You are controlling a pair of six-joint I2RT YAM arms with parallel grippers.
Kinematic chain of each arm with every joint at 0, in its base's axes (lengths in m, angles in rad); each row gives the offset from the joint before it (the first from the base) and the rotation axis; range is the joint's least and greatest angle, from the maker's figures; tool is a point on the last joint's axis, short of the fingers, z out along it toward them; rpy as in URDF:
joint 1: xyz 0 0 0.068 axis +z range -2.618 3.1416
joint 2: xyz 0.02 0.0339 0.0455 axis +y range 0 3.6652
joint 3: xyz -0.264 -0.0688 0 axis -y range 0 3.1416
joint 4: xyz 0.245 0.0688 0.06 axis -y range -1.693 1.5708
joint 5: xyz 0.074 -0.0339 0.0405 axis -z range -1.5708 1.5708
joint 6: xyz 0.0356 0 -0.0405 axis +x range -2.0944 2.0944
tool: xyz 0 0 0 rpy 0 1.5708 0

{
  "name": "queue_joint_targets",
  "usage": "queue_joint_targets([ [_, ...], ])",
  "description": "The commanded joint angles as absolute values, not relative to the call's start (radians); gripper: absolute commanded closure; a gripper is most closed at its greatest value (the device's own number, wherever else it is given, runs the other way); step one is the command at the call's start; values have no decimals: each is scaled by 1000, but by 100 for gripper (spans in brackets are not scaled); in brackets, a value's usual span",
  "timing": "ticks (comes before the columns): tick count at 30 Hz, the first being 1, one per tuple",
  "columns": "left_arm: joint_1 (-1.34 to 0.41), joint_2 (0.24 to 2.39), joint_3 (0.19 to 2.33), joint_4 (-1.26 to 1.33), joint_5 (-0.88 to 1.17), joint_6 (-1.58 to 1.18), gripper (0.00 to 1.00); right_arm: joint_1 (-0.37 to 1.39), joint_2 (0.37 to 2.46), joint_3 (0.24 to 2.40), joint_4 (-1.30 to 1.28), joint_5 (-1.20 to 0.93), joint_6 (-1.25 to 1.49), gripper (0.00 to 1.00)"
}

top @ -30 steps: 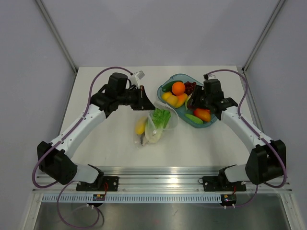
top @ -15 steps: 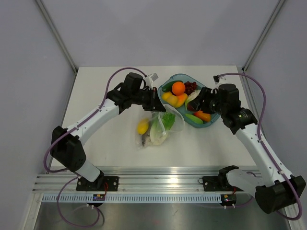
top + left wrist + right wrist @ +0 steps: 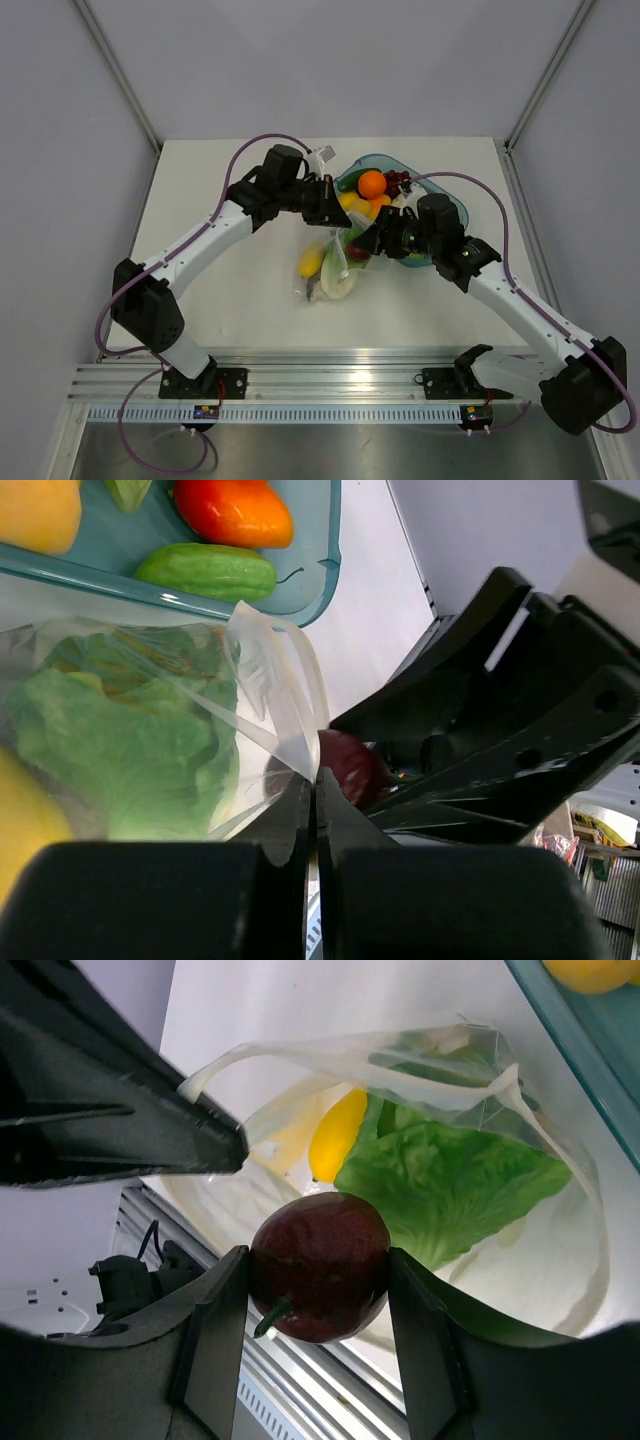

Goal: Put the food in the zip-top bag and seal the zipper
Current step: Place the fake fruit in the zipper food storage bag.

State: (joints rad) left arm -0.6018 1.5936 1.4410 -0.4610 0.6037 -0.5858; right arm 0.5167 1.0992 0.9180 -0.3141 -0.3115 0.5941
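Note:
The clear zip-top bag (image 3: 335, 268) lies on the table left of the tray, with green lettuce (image 3: 450, 1175) and a yellow lemon (image 3: 337, 1135) inside. My left gripper (image 3: 314, 780) is shut on the bag's upper mouth edge and holds it up; the whitish zipper strip (image 3: 330, 1050) arches open. My right gripper (image 3: 320, 1272) is shut on a dark red round fruit (image 3: 320, 1260) with a green stem, just in front of the bag's mouth. From above, the left gripper (image 3: 338, 205) and right gripper (image 3: 366, 244) stand close together over the bag.
A teal oval tray (image 3: 392, 160) behind the right gripper holds an orange (image 3: 371, 183), a cucumber (image 3: 205, 572), a red-orange pepper (image 3: 232, 510) and other food. The tray's rim (image 3: 325, 570) lies close to the bag. An aluminium rail runs along the table's near edge.
My right arm has swung left from the tray to the bag's mouth, carrying the dark red fruit. My left gripper has moved right and carried the bag's edge toward the tray.

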Motion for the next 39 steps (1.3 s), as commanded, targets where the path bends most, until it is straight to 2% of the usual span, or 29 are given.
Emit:
queue_joint_targets([
  [1, -611, 1577, 1485, -419, 632, -603, 100, 528, 1150, 896, -166, -344, 658, 69],
  [10, -615, 1569, 1460, -388, 647, -620, 100, 548, 1238, 841, 23, -422, 744, 68],
  [14, -621, 1578, 1462, -354, 652, -640, 100, 548, 1287, 796, 173, -460, 814, 64],
  [20, -630, 1588, 1468, -344, 660, -647, 100, 548, 1356, 801, 216, -474, 841, 63],
  [24, -630, 1594, 1474, -341, 658, -649, 100, 548, 1413, 857, 140, -523, 801, 30],
  [27, -630, 1597, 1476, -348, 650, -643, 100, 551, 1413, 861, 133, -535, 808, 21],
  [30, -627, 1595, 1477, -367, 635, -632, 100, 549, 1364, 862, 103, -515, 795, 17],
  [39, -611, 1588, 1473, -364, 632, -638, 100, 549, 1195, 867, -44, -451, 756, 17],
])
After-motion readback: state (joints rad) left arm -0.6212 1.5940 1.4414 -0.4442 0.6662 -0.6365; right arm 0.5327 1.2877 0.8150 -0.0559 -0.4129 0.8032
